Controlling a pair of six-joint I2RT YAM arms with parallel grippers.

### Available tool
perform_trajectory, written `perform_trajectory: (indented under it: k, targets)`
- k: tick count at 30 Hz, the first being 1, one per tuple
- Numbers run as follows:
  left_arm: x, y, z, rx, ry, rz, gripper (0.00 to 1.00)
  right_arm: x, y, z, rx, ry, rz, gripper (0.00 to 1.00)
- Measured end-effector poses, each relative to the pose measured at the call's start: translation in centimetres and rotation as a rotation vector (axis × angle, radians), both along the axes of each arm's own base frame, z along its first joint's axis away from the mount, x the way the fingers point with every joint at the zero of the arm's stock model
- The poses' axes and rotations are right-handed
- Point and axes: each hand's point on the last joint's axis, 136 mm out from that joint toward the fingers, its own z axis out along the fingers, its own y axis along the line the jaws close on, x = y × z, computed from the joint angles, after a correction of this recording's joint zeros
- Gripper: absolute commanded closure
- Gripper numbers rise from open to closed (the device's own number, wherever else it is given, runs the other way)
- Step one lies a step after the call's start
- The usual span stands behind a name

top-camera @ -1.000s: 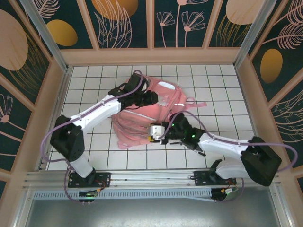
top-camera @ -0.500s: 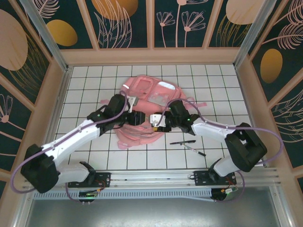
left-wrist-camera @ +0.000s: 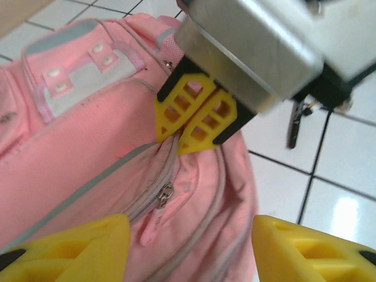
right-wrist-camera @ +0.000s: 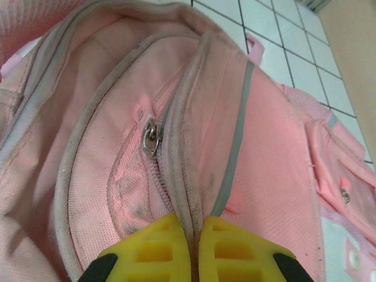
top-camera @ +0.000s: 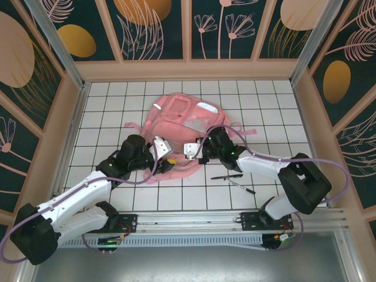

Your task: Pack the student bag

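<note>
**Step in hand.** The student bag (top-camera: 182, 126) lies flat at the centre of the top view and has not yet been opened. The right gripper (right-wrist-camera: 194, 226) is closed, pinching a raised fabric seam of the bag beside the zip track. In the left wrist view this pinch sits at upper centre. The left gripper (left-wrist-camera: 188, 235) hovers over the bag's near end with its fingers spread wide and nothing between them. The zipper pull (left-wrist-camera: 165, 195) lies just beyond them, at lower centre of that view. Judged stage: bracing the bag to open the zip.

**Next move.** The left gripper probably needs to descend onto the small metal pull, close on it, and draw it along the track while the right-hand pinch keeps the fabric taut. The pull lies flat against soft cloth, so a missed grasp is likely.

**Surface and room.** The table (top-camera: 106, 106) is white tile with dark grid lines. Two pens (top-camera: 226, 176) lie right of the bag's near end. Low tan walls surround the table, with dark floral panels above them.
</note>
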Motion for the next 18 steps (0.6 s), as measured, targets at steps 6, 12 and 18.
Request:
perform_trajectory:
  k: [6,12,18]
  targets:
    - [1.4,0.5,-2.7,0.138,-0.098,-0.021,0.54,0.0,0.1,0.6,0.038,0.036,0.010,1.00]
    - [2.1,0.9,-4.2,0.172,-0.136,-0.006,0.62,-0.5,0.5,1.0,0.065,0.070,0.030,1.00]
    - [2.7,0.6,-5.1,0.189,-0.150,-0.012,0.66,-0.7,0.4,1.8,0.074,0.080,0.039,1.00]
